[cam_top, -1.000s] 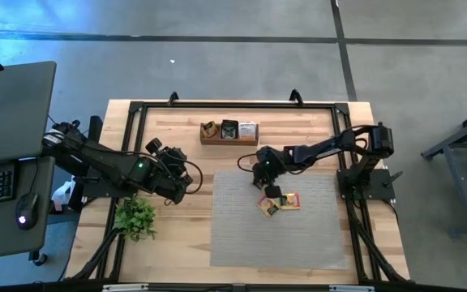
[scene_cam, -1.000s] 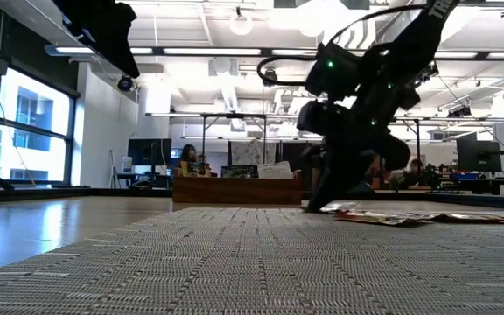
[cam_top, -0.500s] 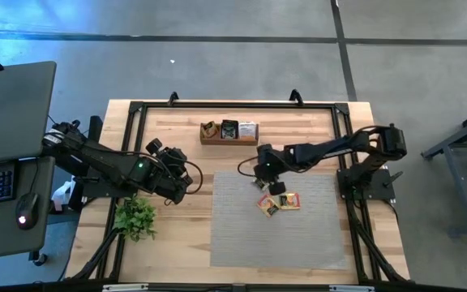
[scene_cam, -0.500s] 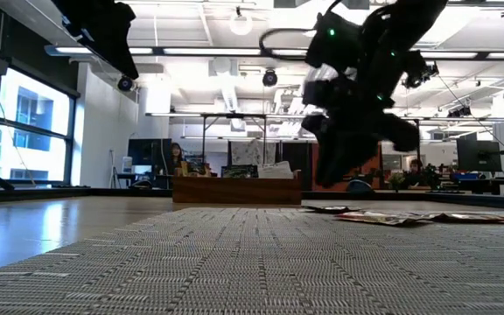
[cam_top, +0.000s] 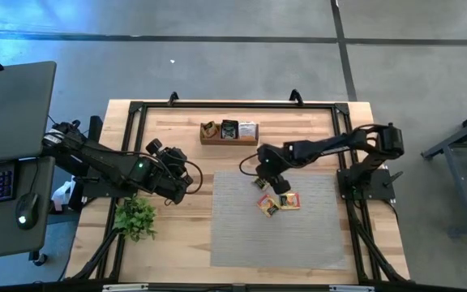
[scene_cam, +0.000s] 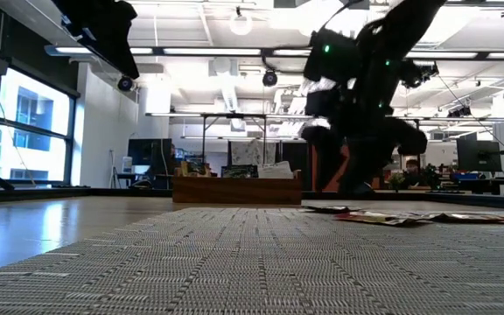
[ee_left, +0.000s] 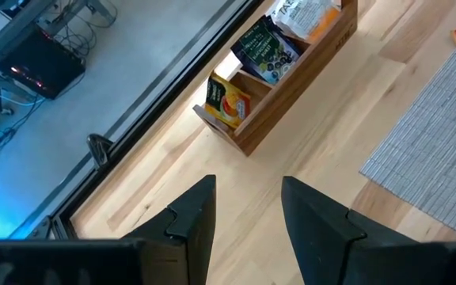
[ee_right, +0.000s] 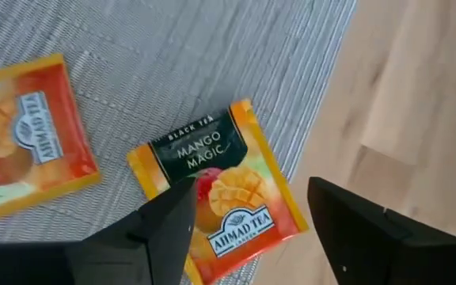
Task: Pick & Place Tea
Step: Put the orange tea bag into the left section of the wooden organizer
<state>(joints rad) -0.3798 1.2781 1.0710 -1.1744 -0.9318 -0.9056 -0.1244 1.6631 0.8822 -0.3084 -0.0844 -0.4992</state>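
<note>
Right gripper (ee_right: 248,229) over a mango sachet (ee_right: 216,190), jaws spread and empty

To grasp it well, I'd drop straight down so the fingers straddle the sachet at the mat (cam_top: 242,227) edge, then pinch a raised edge. The right wrist view shows its label and a second sachet (ee_right: 22,134) beside it; the high view shows three sachets on the mat. The left wrist view shows the box (ee_left: 291,87) holding sachets; the left gripper (ee_left: 244,214) waits released near it
</note>
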